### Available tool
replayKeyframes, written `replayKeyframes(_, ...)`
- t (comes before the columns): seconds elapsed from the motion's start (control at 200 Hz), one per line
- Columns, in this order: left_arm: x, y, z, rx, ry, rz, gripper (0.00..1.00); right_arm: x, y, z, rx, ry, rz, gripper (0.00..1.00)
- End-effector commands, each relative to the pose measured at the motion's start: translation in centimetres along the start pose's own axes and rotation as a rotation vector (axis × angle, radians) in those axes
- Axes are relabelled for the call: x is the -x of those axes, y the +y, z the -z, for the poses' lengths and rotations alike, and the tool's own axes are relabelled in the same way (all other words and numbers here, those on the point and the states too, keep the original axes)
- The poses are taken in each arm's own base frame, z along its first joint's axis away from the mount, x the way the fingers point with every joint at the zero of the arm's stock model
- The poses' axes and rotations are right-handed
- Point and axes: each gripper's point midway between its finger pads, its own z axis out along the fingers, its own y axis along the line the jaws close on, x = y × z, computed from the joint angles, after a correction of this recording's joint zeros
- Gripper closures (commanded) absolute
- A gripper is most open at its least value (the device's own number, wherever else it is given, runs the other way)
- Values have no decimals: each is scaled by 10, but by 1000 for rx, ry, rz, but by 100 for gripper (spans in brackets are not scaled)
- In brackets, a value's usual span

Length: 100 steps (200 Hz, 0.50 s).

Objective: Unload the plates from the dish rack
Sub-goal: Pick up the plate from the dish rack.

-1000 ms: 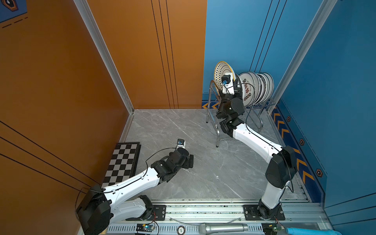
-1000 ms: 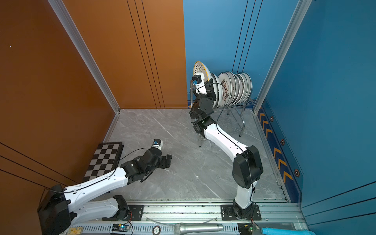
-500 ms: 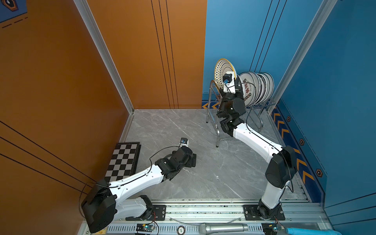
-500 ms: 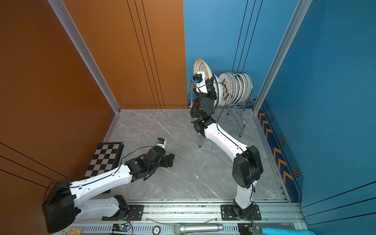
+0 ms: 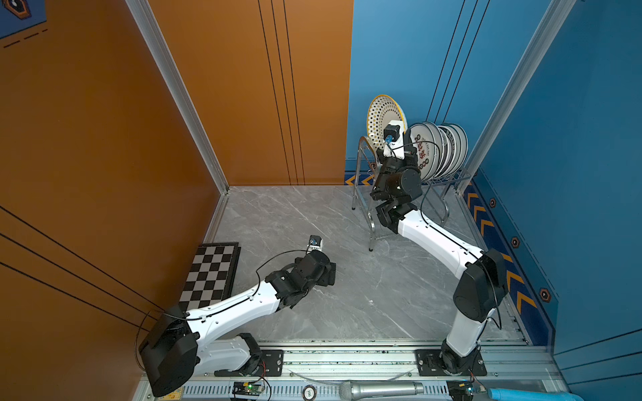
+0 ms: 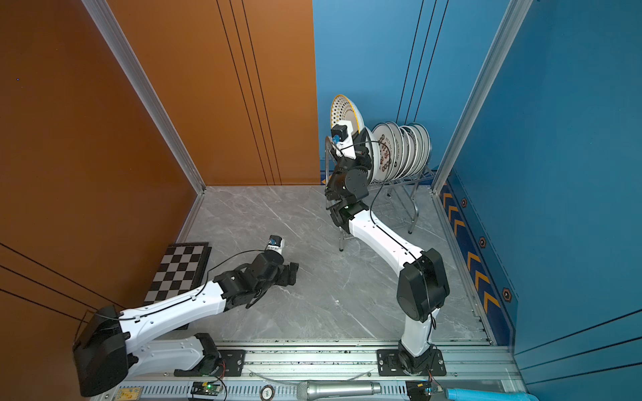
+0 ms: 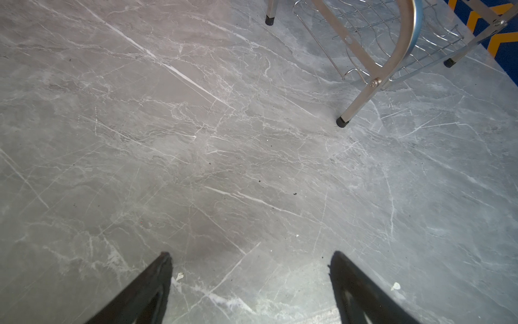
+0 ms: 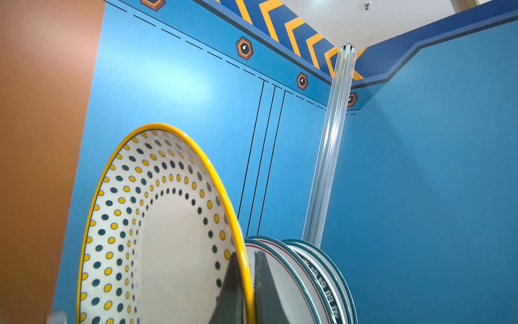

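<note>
The right jaws are closed on the rim of the yellow-dotted plate (image 8: 157, 238), held higher than the other plates (image 5: 425, 152) at the end of the dish rack (image 7: 406, 36). The left jaws stand wide and empty over the worktop (image 5: 312, 215). The plate seems stiff, glossy, heavy and breakable, so a deep rim grip is safest.

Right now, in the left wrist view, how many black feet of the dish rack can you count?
3 feet: one nearest the camera, one farther back, one beside the blue wall. A fourth may be hidden.
</note>
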Motion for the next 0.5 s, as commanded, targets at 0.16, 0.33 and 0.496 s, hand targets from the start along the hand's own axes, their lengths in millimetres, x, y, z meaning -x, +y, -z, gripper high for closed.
replayKeyframes(0.16, 14, -10, 7, -8, -41, -16, 11, 82, -91, 5, -141, -165, -267, 100)
replayKeyframes(0.33, 14, -12, 7, -12, -42, -24, 11, 88, -98, 9, -138, -170, -283, 100)
replayKeyframes(0.496, 12, -12, 8, -13, -40, -25, 11, 87, -97, 11, -136, -172, -288, 100)
